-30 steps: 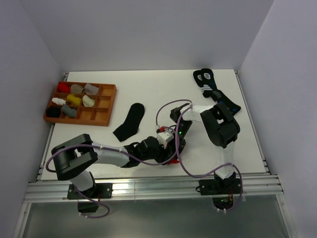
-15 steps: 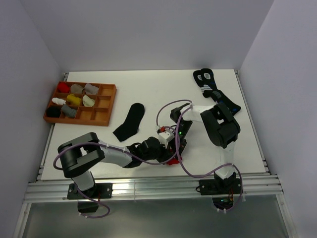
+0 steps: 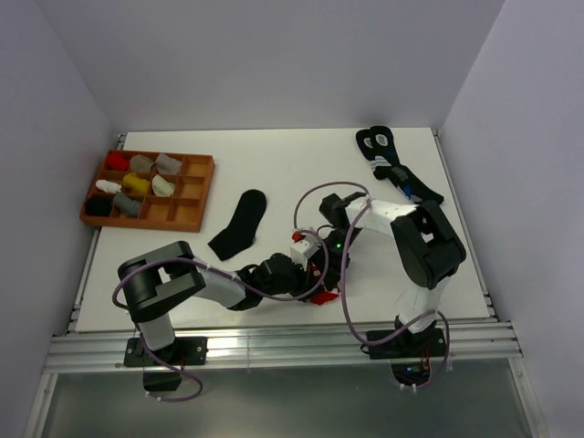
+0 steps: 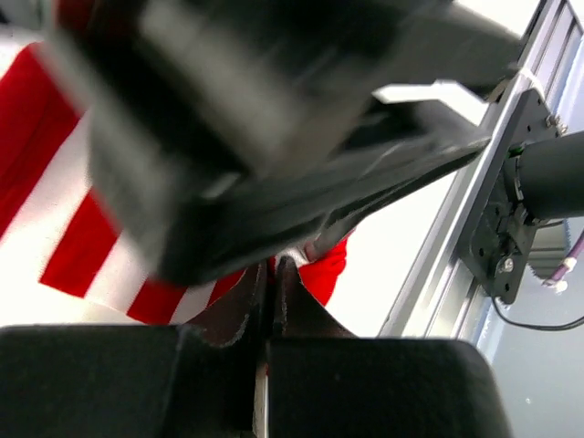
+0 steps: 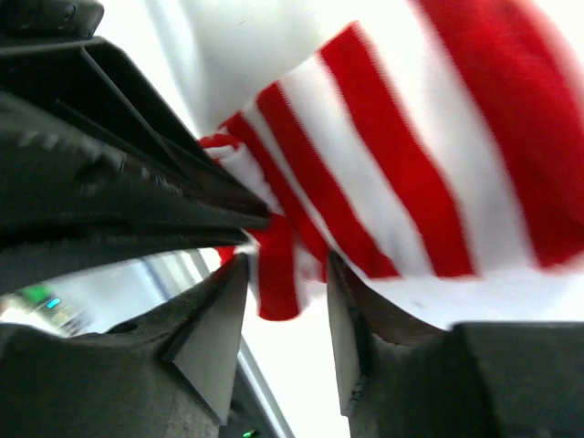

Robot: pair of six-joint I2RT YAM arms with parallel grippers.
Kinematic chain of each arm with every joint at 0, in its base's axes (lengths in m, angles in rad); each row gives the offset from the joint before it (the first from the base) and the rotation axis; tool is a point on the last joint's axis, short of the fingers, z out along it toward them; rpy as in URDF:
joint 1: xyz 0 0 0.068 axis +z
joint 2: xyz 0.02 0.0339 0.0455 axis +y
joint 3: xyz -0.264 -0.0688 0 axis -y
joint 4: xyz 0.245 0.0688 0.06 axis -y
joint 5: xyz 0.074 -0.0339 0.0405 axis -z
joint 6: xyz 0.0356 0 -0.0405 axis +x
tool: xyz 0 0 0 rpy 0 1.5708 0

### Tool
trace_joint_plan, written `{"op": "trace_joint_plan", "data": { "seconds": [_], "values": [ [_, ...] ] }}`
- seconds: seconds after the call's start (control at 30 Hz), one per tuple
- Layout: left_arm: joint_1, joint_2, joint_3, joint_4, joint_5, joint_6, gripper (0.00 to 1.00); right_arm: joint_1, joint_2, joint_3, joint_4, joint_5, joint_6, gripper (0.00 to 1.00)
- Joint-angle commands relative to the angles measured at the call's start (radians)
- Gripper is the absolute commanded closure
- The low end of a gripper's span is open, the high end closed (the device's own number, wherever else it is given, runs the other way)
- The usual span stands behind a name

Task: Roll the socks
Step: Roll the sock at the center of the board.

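Observation:
The red-and-white striped sock (image 3: 321, 295) lies bunched near the table's front edge, under both grippers. In the left wrist view its stripes (image 4: 64, 219) spread to the left, and my left gripper (image 4: 271, 271) is shut with the sock's red edge at its tips. In the right wrist view my right gripper (image 5: 287, 266) stands open, a red fold of the sock (image 5: 411, 155) hanging between its fingers. The left gripper (image 5: 137, 201) shows there as a dark wedge pinching the sock's edge. The plain black sock (image 3: 239, 224) lies flat to the left, apart from both grippers.
A brown tray (image 3: 187, 215) with several small sock bundles sits at the back left. Dark socks with white rings (image 3: 379, 146) lie at the back right. An aluminium rail (image 3: 274, 349) runs along the table's front edge, close to the grippers.
My left gripper has shut on the striped sock's edge. My right gripper has opened, and its arm has swung to the right.

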Motion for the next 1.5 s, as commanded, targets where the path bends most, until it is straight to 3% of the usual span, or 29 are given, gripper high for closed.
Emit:
{"op": "trace_joint_plan", "data": {
  "seconds": [0.0, 0.37, 0.8, 1.03, 1.2, 1.47],
  "values": [
    [-0.005, 0.055, -0.053, -0.137, 0.057, -0.029, 1.00, -0.037, -0.087, -0.008, 0.147, 0.051, -0.005, 0.53],
    [0.047, 0.073, -0.101, -0.132, 0.103, -0.113, 1.00, -0.138, -0.275, -0.085, 0.171, 0.039, -0.068, 0.52],
    [0.156, 0.156, 0.002, -0.273, 0.340, -0.184, 1.00, -0.129, -0.668, -0.353, 0.278, 0.065, -0.287, 0.49],
    [0.205, 0.172, 0.040, -0.375, 0.379, -0.161, 1.00, -0.037, -0.743, -0.427, 0.292, 0.089, -0.318, 0.46],
    [0.227, 0.196, 0.073, -0.419, 0.411, -0.142, 1.00, 0.104, -0.748, -0.483, 0.387, 0.154, -0.268, 0.46],
    [0.250, 0.236, 0.117, -0.459, 0.449, -0.124, 1.00, 0.169, -0.720, -0.485, 0.438, 0.163, -0.231, 0.46]
  ]
}}
